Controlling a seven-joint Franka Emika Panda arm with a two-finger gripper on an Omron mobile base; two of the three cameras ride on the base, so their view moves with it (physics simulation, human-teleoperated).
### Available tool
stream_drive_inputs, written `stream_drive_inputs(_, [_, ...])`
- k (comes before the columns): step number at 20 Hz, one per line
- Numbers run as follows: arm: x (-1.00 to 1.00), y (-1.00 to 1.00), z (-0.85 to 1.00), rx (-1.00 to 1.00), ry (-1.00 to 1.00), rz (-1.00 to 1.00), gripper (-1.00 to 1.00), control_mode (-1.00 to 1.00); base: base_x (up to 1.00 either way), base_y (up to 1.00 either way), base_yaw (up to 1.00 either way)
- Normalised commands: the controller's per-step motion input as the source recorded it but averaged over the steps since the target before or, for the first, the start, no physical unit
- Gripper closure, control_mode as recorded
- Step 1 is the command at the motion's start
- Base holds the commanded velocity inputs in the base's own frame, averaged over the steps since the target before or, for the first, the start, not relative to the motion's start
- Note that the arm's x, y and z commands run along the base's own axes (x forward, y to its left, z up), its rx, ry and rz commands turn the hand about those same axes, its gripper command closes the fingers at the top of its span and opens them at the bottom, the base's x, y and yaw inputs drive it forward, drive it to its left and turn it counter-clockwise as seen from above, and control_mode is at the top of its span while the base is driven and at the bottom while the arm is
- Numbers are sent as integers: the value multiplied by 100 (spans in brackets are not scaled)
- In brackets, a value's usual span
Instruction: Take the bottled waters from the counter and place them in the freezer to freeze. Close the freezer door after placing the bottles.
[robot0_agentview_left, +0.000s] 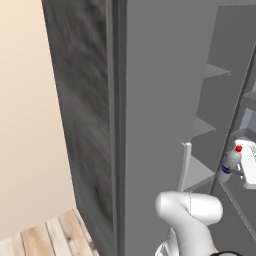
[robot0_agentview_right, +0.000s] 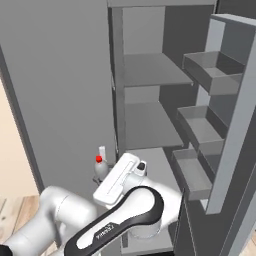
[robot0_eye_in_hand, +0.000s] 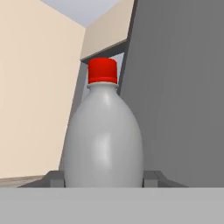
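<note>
While our pincer (robot0_eye_in_hand: 103, 177) squeezes the red-capped water bottle (robot0_eye_in_hand: 104, 140), the bottle stands upright, cap on top. We see the open freezer's shelves (robot0_agentview_right: 150, 125) just beside it.

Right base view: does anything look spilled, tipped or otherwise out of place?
Nothing stands out. The whitish plastic bottle with the red cap is upright in the shut gripper, held beside the open grey freezer compartment, whose grey shelves sit level.
</note>
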Motion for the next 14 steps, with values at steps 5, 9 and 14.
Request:
stream_drive_inputs(5, [1,0,15,0,0,-5,100,-100,4,-5,-3])
stream_drive_inputs(9, [0,0,59,0,0,-23,100,-100,0,0,0])
stream_drive_inputs(14, [0,0,76,2,0,-28,100,-100,0,0,0])
